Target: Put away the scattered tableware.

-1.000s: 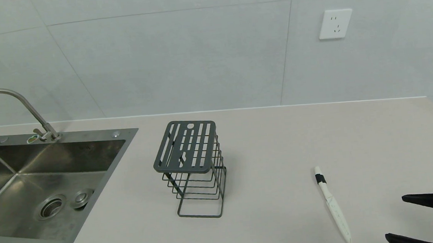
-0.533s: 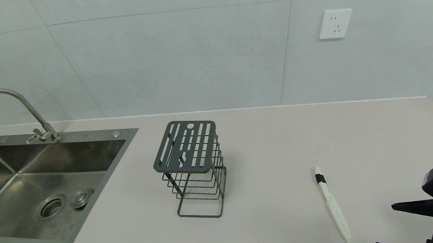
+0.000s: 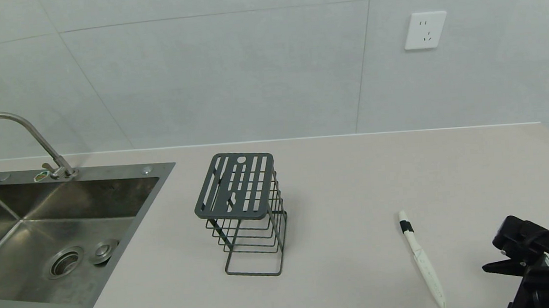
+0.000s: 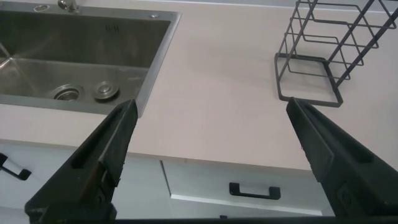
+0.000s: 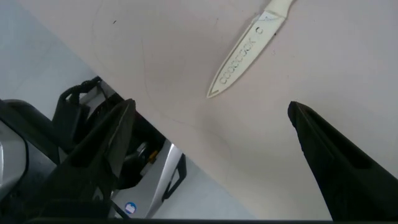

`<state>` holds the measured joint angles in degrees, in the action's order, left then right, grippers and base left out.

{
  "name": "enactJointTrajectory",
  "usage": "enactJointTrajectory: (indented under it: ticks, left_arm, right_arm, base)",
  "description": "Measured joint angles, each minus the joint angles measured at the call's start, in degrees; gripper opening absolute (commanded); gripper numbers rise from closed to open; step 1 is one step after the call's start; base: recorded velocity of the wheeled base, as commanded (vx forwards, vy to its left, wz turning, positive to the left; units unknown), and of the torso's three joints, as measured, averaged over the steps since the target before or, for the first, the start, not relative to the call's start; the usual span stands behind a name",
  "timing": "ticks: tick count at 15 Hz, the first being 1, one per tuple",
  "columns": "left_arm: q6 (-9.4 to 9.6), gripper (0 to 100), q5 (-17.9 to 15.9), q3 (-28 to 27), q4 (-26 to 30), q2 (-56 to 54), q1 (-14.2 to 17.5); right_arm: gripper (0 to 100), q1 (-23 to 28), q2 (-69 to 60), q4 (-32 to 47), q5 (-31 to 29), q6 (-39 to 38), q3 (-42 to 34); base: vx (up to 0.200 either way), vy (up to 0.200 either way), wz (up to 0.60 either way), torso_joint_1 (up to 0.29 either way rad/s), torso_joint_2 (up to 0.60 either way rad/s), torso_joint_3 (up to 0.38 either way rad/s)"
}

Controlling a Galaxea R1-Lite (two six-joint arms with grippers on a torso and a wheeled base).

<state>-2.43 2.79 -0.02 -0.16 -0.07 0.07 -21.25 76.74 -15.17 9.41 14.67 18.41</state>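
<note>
Nearest you, the right gripper [image 3: 471,291] hangs over the front right corner of the countertop [image 3: 355,182], its jaws spread wide with nothing between them. The left gripper [image 4: 211,102] sits at the counter's front edge, between the sink and the rack, and its jaws are spread and empty too.

Just beyond the right gripper lies your one piece of tableware, a single knife [image 3: 421,260]. It is slim and white, with a black band near the handle end and a row of small marks along the blade. It lies flat on the counter, tip towards the front edge and handle pointing away, well apart from the rack.

Farther back you have one dark wire rack [image 3: 244,210] standing upright with a slotted top, then one steel sink [image 3: 109,173] on the left. Behind that are one curved faucet [image 3: 46,147] and one wall socket [image 3: 425,30].
</note>
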Motion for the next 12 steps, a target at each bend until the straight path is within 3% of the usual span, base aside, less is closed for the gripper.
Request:
enactJointTrajectory:
  ticks: [8,12]
  left_arm:
    - [-0.02,100,-0.01,0.02,0.00,0.00,0.00]
    - [0.00,100,-0.01,0.02,0.00,0.05,0.00]
  right_arm:
    - [100,-0.09,6.91,-0.22,-3.56,-0.28,4.30]
    - [100,-0.63,10.86,-0.29,-7.69,-4.74,6.01]
  base:
    - [0.000,0.000,0.00,0.000,0.00,0.000]
    - [0.000,0.000,0.00,0.000,0.00,0.000]
